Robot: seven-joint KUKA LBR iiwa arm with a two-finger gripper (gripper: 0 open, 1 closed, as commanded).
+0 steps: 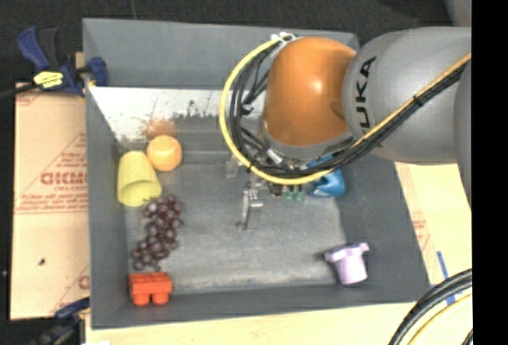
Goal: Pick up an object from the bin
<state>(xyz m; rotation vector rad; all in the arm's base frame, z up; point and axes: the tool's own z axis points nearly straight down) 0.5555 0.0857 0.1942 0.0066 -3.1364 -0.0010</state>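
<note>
My gripper (252, 208) hangs below the orange wrist cover over bare floor near the middle of the bin, with nothing seen in it. A blue thing (331, 185) lies just to its right, mostly hidden under the arm. To its left a bunch of dark purple grapes (159, 232) lies along the left side, well apart from the gripper. A pale purple spool-like piece (349, 262) rests at the front right.
A yellow cup on its side (136, 178) and an orange ball (164, 153) lie at the back left. An orange-red brick (151, 288) sits in the front left corner. The arm covers the bin's back right.
</note>
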